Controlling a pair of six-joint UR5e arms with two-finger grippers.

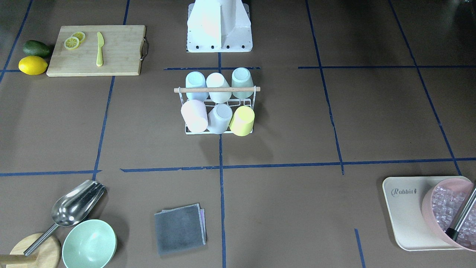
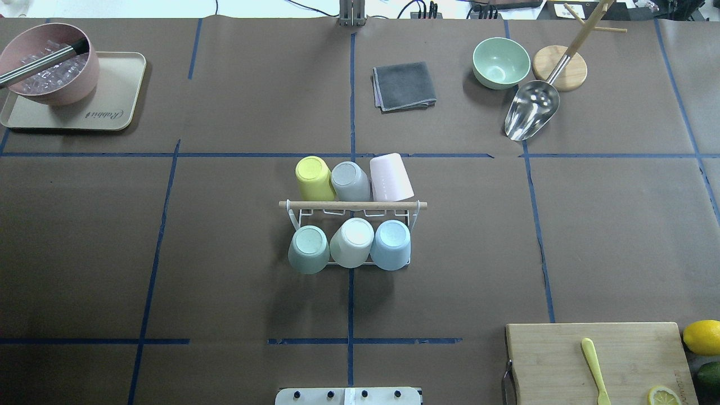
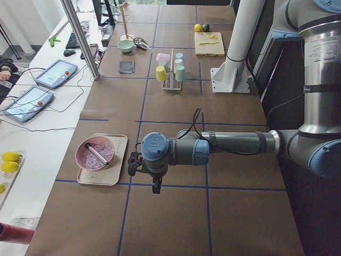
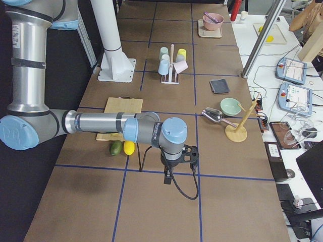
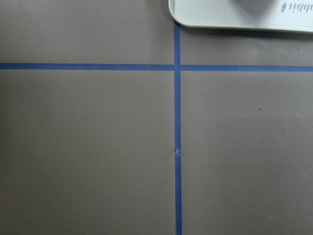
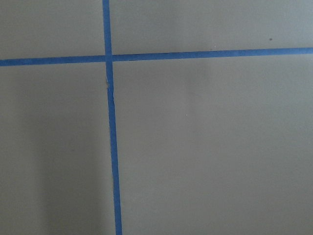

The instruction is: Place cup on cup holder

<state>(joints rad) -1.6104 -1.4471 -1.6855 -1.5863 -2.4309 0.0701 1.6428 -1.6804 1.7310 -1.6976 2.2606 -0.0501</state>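
The cup holder (image 1: pixel 216 89) is a white wire rack with a wooden rod, at the table's middle; it also shows in the overhead view (image 2: pixel 352 205). Several cups sit upside down on it: yellow (image 2: pixel 313 177), grey (image 2: pixel 350 181) and pink (image 2: pixel 390 178) on the far row, green (image 2: pixel 309 248), white (image 2: pixel 352 243) and blue (image 2: pixel 391 244) on the near row. The pink cup leans. My left gripper (image 3: pixel 155 186) hangs over the table's left end, far from the rack. My right gripper (image 4: pixel 168 177) hangs over the right end. Both are open.
A cream tray (image 2: pixel 115 95) holds a pink bowl of ice (image 2: pixel 49 70). A grey cloth (image 2: pixel 404 85), green bowl (image 2: pixel 500 62), metal scoop (image 2: pixel 531 109) and wooden stand (image 2: pixel 559 67) lie at the far side. A cutting board (image 2: pixel 596 360), lemon (image 2: pixel 702 336) and avocado (image 1: pixel 36 48) are near right.
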